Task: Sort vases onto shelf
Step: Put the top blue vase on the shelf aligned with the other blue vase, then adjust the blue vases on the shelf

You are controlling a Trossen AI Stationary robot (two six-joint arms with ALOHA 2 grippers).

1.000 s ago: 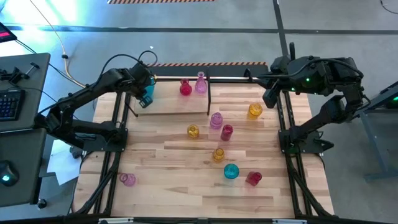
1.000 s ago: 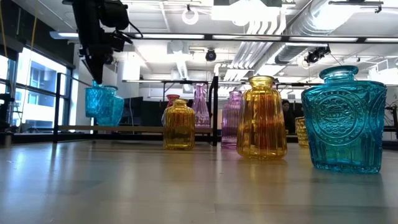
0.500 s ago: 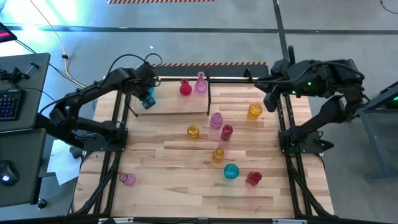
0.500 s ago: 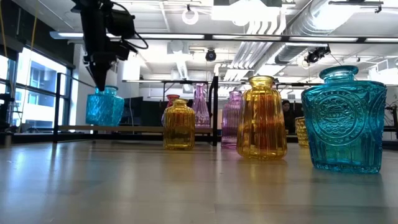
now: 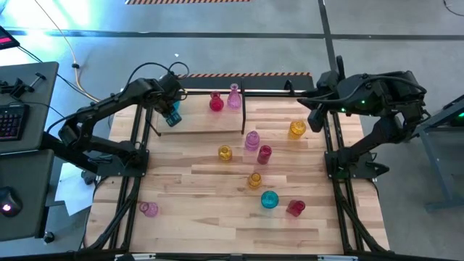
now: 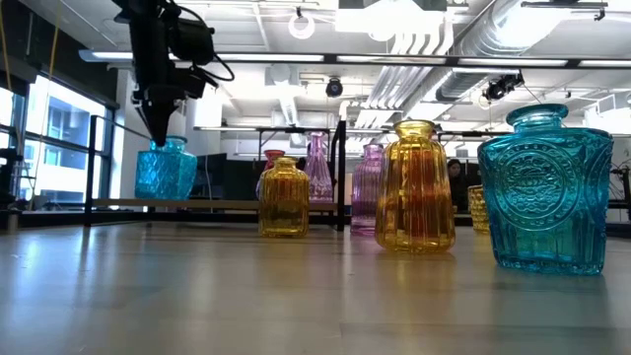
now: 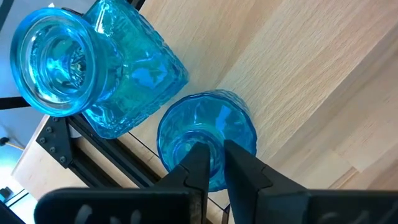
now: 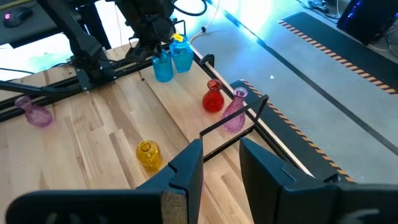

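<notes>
My left gripper [image 7: 217,158] stands at the left end of the shelf [image 5: 206,122], pointing down onto a round cyan vase [image 7: 205,127] and shut on its top. A second, squarer cyan vase [image 7: 93,68] stands right beside it on the shelf's plank. A red vase [image 5: 216,103] and a pink vase [image 5: 234,98] stand farther right on the plank. My right gripper [image 8: 221,165] hangs open high over the table's far right corner, nothing between its fingers. My left gripper comes at the round cyan vase from above, its fingers [image 7: 198,163] close together on the near part of the mouth's rim [image 7: 214,142]. The fingertips hide whether one finger is inside the mouth. The vase stands upright with its base on the shelf's plank [image 6: 166,197].
Loose on the table stand yellow vases [image 5: 297,129] [image 5: 225,153] [image 5: 254,180], pink ones [image 5: 251,140] [image 5: 149,209], red ones [image 5: 264,154] [image 5: 295,208] and a cyan one [image 5: 269,199]. A black rod upright [image 5: 243,109] marks the shelf's right end.
My left gripper has gone down with the round cyan vase, which hung just above the plank a second ago. The vase now stands on the plank next to the other cyan vase. In the last half second the gripper has stayed still.
</notes>
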